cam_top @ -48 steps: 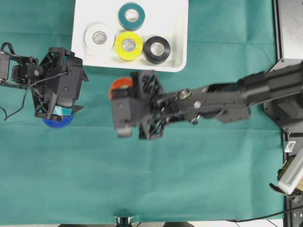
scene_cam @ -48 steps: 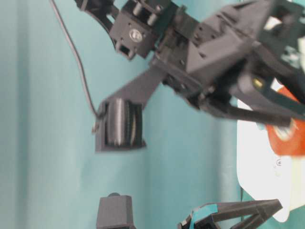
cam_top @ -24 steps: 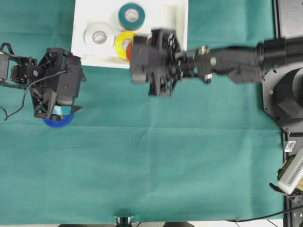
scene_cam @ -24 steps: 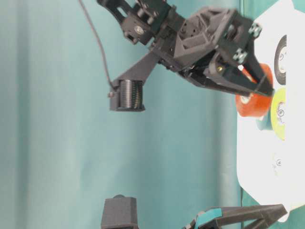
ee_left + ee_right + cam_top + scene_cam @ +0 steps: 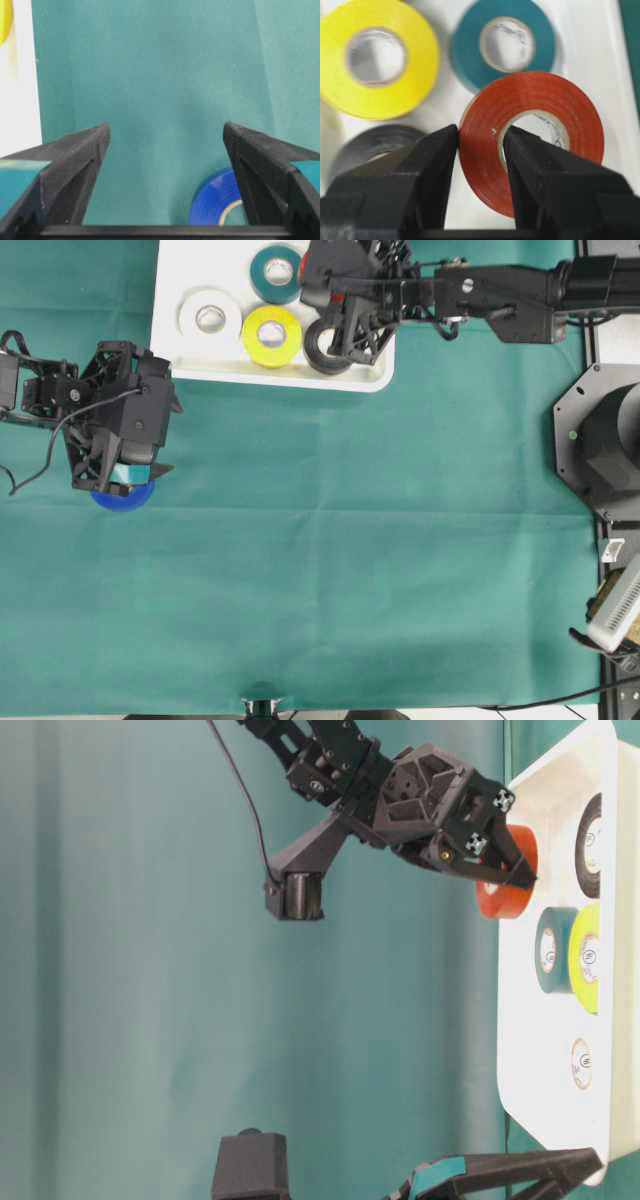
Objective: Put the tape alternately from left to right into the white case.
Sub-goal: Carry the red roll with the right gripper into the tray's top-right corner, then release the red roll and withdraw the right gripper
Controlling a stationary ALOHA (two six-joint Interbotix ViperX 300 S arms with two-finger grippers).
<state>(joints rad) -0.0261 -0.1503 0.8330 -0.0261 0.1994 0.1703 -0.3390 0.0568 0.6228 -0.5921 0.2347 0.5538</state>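
The white case (image 5: 190, 365) lies at the top of the overhead view. In it sit a white roll (image 5: 210, 318), a yellow roll (image 5: 271, 335), a teal roll (image 5: 277, 273) and a black roll (image 5: 322, 348) of tape. My right gripper (image 5: 480, 132) is shut on a red roll (image 5: 535, 92), one finger through its core, holding it just above the case floor beside the teal roll (image 5: 470, 65). The left gripper (image 5: 166, 130) hangs open over the green cloth. A blue roll (image 5: 220, 205) lies flat under it, by the right finger.
Green cloth (image 5: 350, 570) covers the table. The right arm (image 5: 500, 300) stretches across the top right to the case. Its base (image 5: 600, 450) stands at the right edge. The case's near rim (image 5: 20, 100) shows at the left of the left wrist view.
My right gripper has carried the red roll from the middle of the cloth up and over the case. The left gripper and the blue roll have not moved.
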